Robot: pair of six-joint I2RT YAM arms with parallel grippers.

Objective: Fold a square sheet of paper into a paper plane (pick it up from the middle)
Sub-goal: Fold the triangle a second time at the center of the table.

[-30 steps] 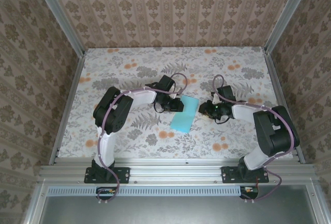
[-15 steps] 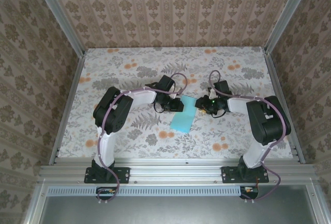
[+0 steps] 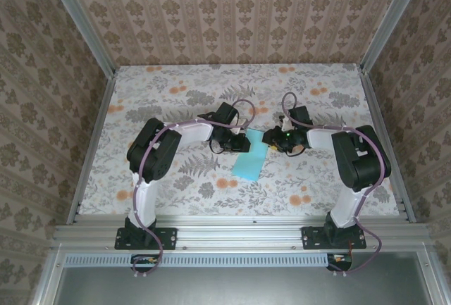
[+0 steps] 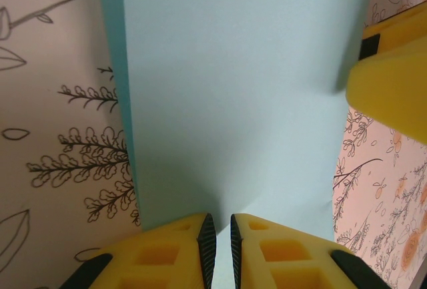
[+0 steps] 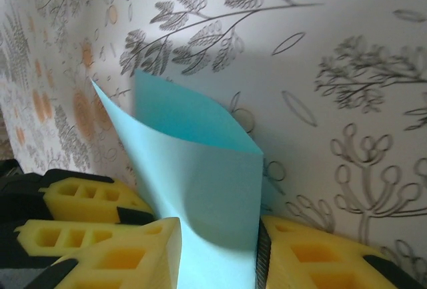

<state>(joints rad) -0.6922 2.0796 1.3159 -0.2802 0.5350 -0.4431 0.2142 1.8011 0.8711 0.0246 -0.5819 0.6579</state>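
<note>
The left hand (image 3: 237,139) has its fingers nearly together, resting on the far-left part of the sheet of paper (image 3: 251,158), which lies about mid-surface as a narrow turquoise strip slanting toward the near edge (so at most a first lengthwise fold looks done). The right hand (image 3: 272,138) straddles a lifted, curling flap at the far-right corner with its fingers apart, not pressing it flat. No nose or wings are formed, so most of the folding appears to remain.
</note>
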